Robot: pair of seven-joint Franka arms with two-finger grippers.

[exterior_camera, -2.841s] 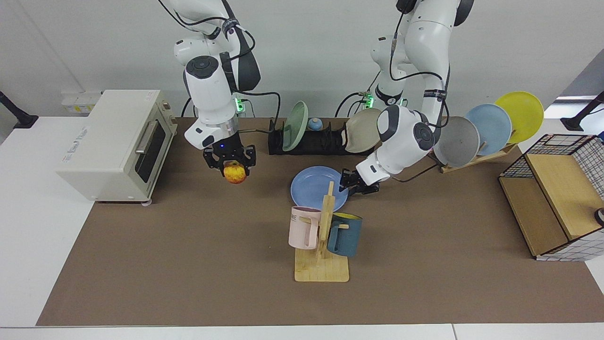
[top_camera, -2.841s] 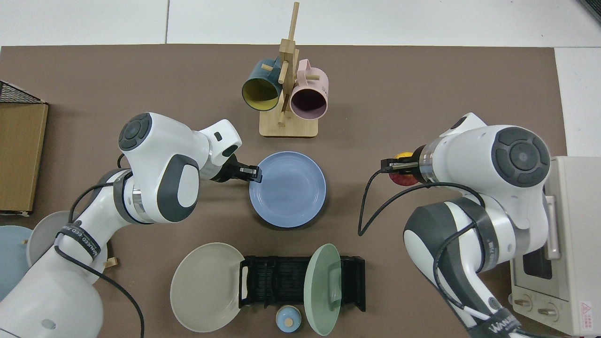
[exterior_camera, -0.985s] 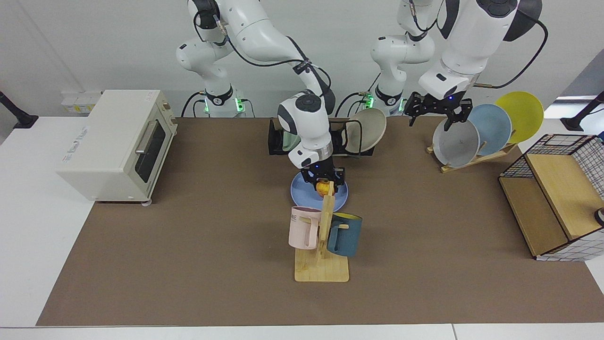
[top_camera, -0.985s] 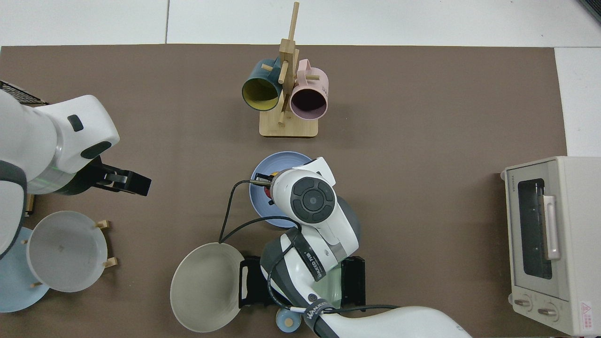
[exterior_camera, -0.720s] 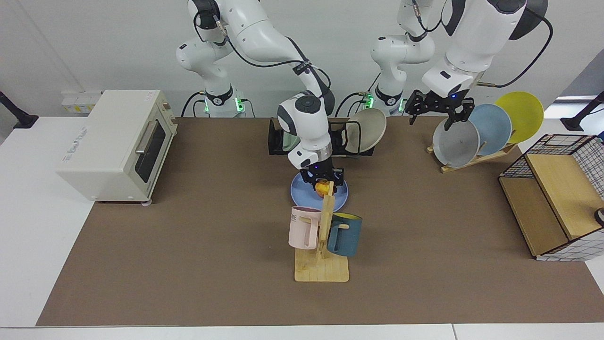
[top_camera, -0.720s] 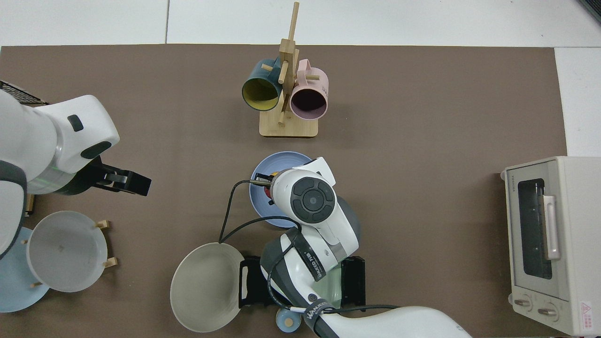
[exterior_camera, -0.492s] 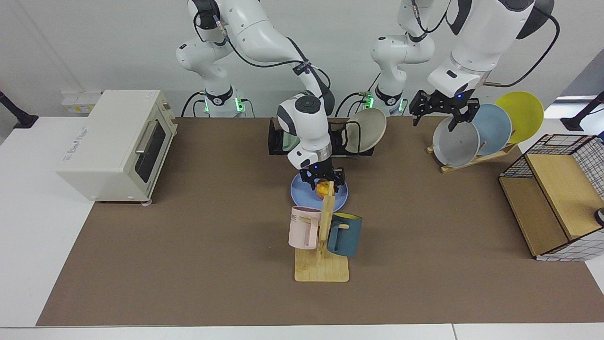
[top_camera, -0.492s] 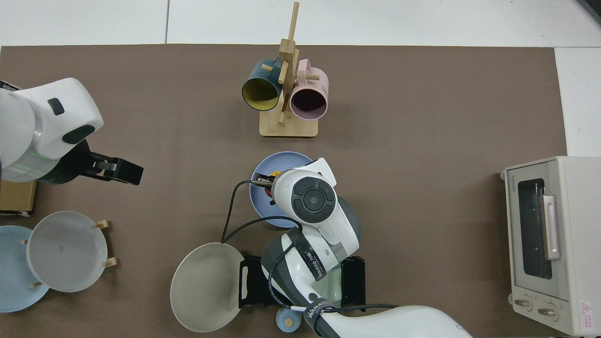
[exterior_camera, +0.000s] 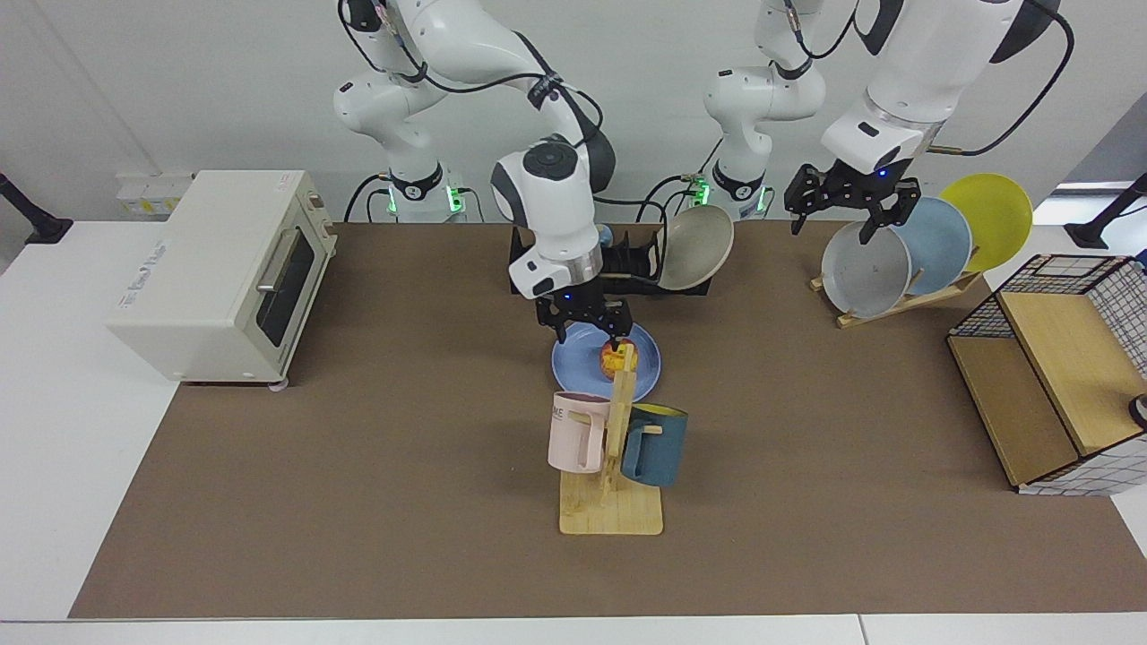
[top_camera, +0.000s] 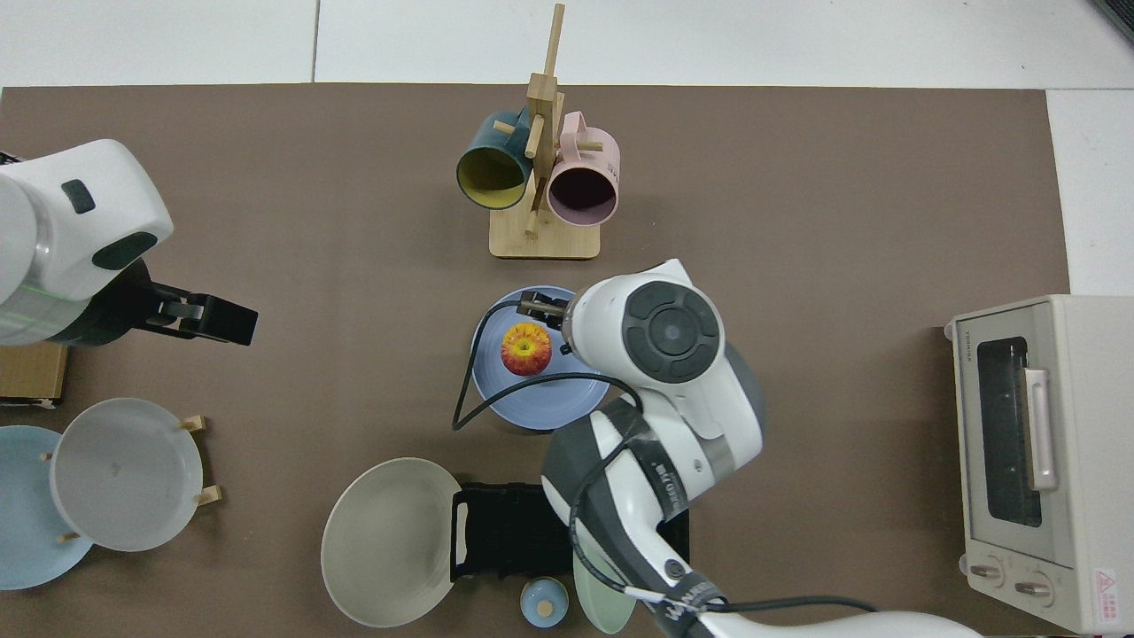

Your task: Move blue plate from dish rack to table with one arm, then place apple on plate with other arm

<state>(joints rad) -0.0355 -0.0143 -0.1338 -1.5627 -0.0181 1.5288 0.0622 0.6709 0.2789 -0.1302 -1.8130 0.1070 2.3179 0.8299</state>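
Periwinkle-blue round plate (exterior_camera: pixel 591 363) lay flat on the brown-matted desk (exterior_camera: pixel 358 466), between the long black slotted dish rack (exterior_camera: pixel 627 269) and a wooden mug tree (exterior_camera: pixel 614 448). On it sat the small red-and-yellow apple (top_camera: pixel 526 348). Just above, the right gripper (exterior_camera: pixel 582 324) hovered with fingers released, clear of the fruit. Farther right, the left gripper (exterior_camera: pixel 849 204) hung spread and empty above a slanted wooden plate rack (exterior_camera: pixel 896 300).

arms: glossy white shells | joints: dark grey caps | cables: black | tools: black, blue LEDs | bases: green lights
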